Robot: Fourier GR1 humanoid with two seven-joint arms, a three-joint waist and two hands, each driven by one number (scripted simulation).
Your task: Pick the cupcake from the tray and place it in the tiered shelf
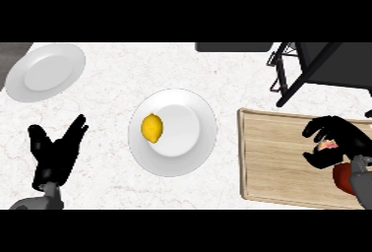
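Over tray (276,162) at right: right hand (335,142) curled round cupcake (327,145), grasping for carry to far tiered shelf (312,64). Left hand (54,150) released, resting near-left on bench (109,113).

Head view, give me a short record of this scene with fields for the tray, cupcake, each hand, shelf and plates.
tray: wooden tray on the counter's right side
cupcake: only a small pinkish part of the cupcake shows, inside the right hand, over the tray
right hand: right hand curled round the cupcake
left hand: left hand open, resting at the lower left, holding nothing
shelf: black tiered shelf at the upper right, beyond the tray
centre plate: white plate carrying a lemon
second plate: bare plate at the upper left
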